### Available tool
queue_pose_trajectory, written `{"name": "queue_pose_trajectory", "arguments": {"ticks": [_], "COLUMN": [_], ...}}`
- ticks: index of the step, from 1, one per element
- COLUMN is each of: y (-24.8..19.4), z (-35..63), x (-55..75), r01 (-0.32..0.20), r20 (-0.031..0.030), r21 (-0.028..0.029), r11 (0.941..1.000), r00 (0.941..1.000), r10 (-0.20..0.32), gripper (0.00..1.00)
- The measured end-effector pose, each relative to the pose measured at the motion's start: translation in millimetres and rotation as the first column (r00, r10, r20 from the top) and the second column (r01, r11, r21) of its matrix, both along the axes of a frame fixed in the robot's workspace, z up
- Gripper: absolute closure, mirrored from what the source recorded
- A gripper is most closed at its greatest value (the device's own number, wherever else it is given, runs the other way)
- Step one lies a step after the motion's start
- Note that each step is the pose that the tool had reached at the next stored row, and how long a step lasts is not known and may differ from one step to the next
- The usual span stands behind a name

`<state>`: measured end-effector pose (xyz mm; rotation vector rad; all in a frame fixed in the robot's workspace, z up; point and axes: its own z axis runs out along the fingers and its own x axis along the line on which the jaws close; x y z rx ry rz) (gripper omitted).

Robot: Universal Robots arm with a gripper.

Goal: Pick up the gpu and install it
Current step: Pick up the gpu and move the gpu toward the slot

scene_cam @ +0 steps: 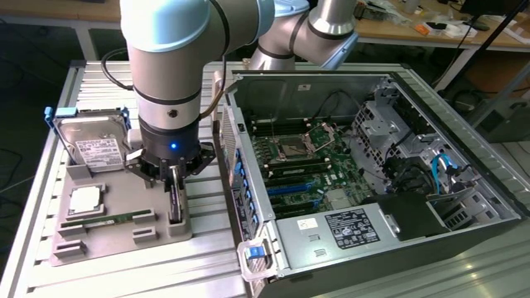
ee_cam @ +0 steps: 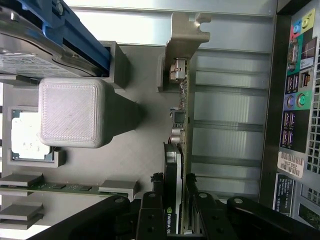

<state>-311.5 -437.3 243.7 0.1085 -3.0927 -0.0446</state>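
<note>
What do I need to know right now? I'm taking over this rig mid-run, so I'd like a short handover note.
Gripper: down over the gray fixture tray, apparently closed on the gpu, with one finger on each face.
Gpu: standing on edge in its tray slot, not lifted as far as I can see.
Computer case: open, beside the tray on the exterior view's right. The blue expansion slots look empty.
Done: approach and grasp.
Left: lifting the gpu out and installing it in the case.

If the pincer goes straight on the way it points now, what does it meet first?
The gpu, standing on edge in the grey holder directly below the pincer; they already touch.
</note>
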Motion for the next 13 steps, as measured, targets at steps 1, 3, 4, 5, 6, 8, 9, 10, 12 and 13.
{"name": "queue_pose_trajectory", "arguments": {"ticks": [1,3,4,5,6,8,9,10,12,13], "y": [0.0,0.0,0.0,0.0,0.0,0.0,0.0,0.0,0.0,0.0], "z": [0.0,0.0,0.0,0.0,0.0,0.0,0.0,0.0,0.0,0.0], "x": [0.0,0.0,0.0,0.0,0.0,0.0,0.0,0.0,0.0,0.0], "r01": [0.000,0.000,0.000,0.000,0.000,0.000,0.000,0.000,0.000,0.000], "r20": [0.0000,0.0000,0.0000,0.0000,0.0001,0.0000,0.0000,0.0000,0.0000,0.0000], "r21": [0.0000,0.0000,0.0000,0.0000,0.0000,0.0000,0.0000,0.0000,0.0000,0.0000], "r11": [1.0000,1.0000,1.0000,1.0000,1.0000,1.0000,1.0000,1.0000,1.0000,1.0000], "r00": [1.0000,1.0000,1.0000,1.0000,1.0000,1.0000,1.0000,1.0000,1.0000,1.0000], "r10": [0.000,0.000,0.000,0.000,0.000,0.000,0.000,0.000,0.000,0.000], "gripper": [0.73,0.73,0.73,0.73,0.73,0.73,0.73,0.73,0.73,0.73]}}
